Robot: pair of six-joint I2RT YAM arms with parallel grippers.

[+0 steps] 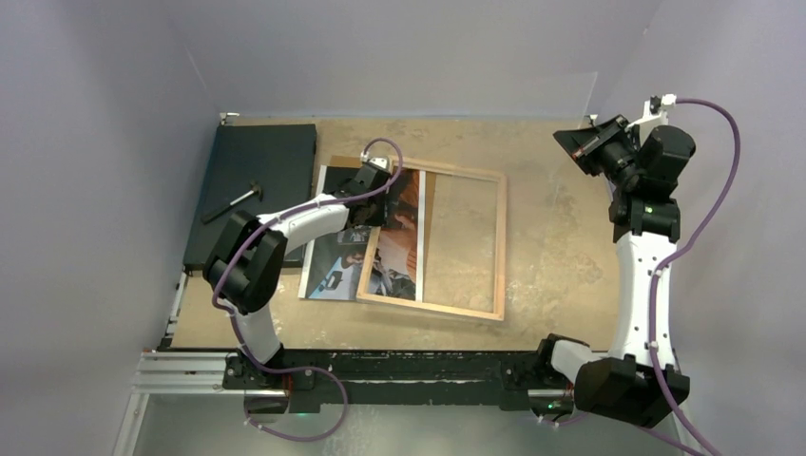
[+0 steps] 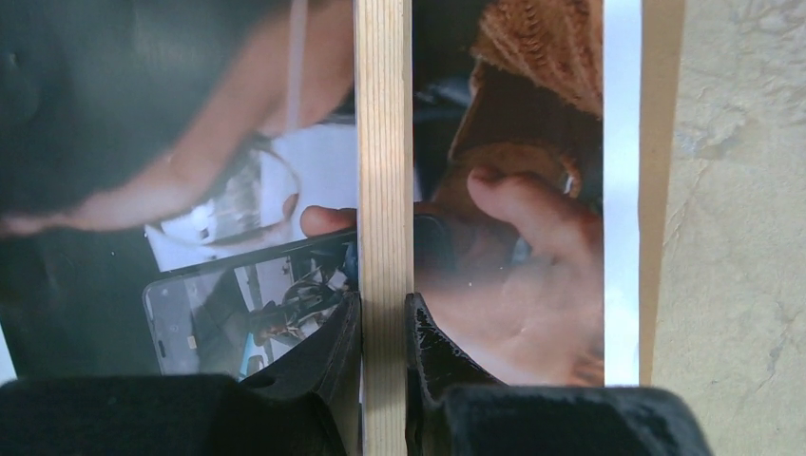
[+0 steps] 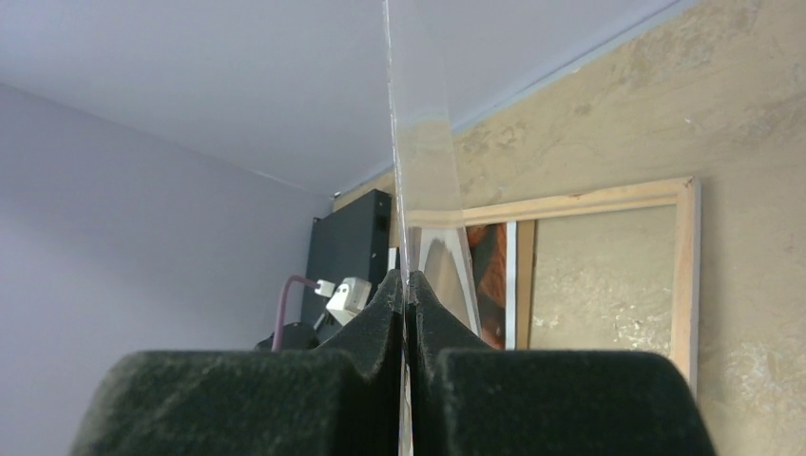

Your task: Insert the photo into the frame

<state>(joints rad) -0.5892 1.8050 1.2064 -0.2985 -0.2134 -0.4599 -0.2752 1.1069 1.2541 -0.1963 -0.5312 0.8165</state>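
The frame (image 1: 500,247) lies flat on the table with its light wooden back up. The photo (image 1: 335,261) lies under the frame's left part and sticks out past the left rail. My left gripper (image 1: 369,201) is shut on that left rail (image 2: 384,142), one finger on each side, with the glossy photo (image 2: 532,237) beneath. My right gripper (image 1: 584,142) hangs high at the back right, shut on a thin clear sheet (image 3: 423,142) that I see edge-on. In the right wrist view the gripper (image 3: 407,277) points nearly level across the table, with the frame (image 3: 686,275) and the photo (image 3: 489,256) farther off.
A flat black board (image 1: 257,185) lies at the back left, and a small dark tool (image 1: 233,202) rests on it. A brown backing strip (image 2: 661,190) shows past the photo's white border. Grey walls close in the table on three sides.
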